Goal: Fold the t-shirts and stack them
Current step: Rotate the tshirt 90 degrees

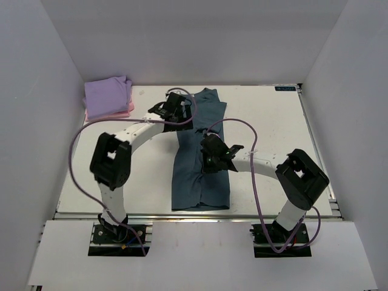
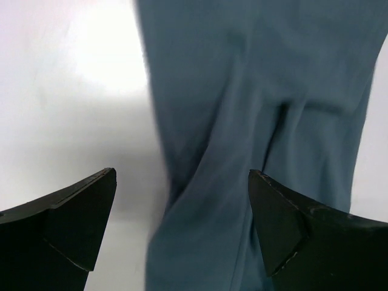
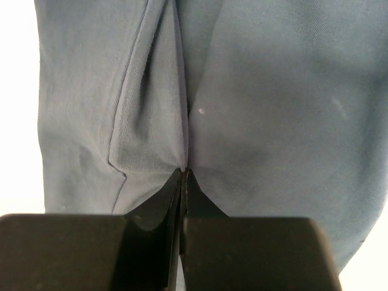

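The dark teal-blue t-shirt (image 1: 200, 182) lies as a long narrow strip down the middle of the table, running from the far side toward the near edge. My right gripper (image 1: 209, 159) is shut on a pinch of its fabric about halfway along; in the right wrist view creases in the cloth (image 3: 273, 109) run into the closed tips (image 3: 183, 171). My left gripper (image 1: 176, 104) hangs wide open over the strip's far left edge, and the cloth (image 2: 242, 91) shows between its fingers (image 2: 182, 174) without being gripped. A folded lavender t-shirt (image 1: 108, 94) rests on a pink one (image 1: 128, 110) at the far left corner.
The white table (image 1: 267, 115) is boxed in by pale walls on the left, back and right. A purple cable loops from each arm over the table. Both arm bases stand at the near edge.
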